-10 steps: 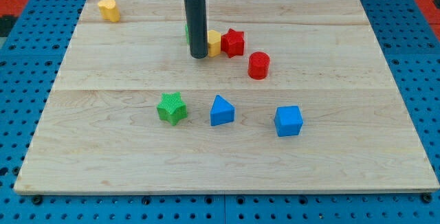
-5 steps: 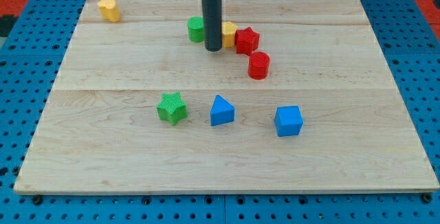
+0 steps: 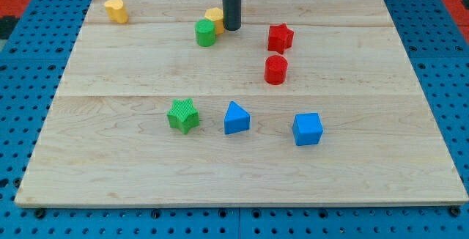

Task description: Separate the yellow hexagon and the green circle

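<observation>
The yellow hexagon (image 3: 215, 17) sits near the view's top centre, touching the green circle (image 3: 206, 32), which lies just below and to its left. My tip (image 3: 231, 28) stands right beside the hexagon on its right side, touching or nearly touching it. The rod hides part of the hexagon's right edge.
A red star (image 3: 280, 37) and a red cylinder (image 3: 275, 70) lie to the tip's right. A green star (image 3: 183, 115), a blue triangle (image 3: 236, 118) and a blue cube (image 3: 308, 129) lie in a row lower down. A yellow block (image 3: 115, 9) sits at the top left.
The rod moved up the view. The yellow hexagon shifted up and left, now against the green circle's upper right. The red star slid right and slightly up, away from the hexagon.
</observation>
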`<control>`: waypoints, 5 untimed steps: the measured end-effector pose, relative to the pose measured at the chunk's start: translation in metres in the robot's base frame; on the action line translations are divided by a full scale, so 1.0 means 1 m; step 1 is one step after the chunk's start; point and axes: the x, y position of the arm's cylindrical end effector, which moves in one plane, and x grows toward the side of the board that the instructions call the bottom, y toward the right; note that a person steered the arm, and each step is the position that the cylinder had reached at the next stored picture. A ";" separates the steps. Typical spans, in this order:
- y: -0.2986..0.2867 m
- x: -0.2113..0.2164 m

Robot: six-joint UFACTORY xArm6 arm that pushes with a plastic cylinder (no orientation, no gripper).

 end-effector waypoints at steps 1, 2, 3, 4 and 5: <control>-0.003 0.003; -0.031 0.005; -0.074 0.005; -0.099 0.010; -0.127 0.005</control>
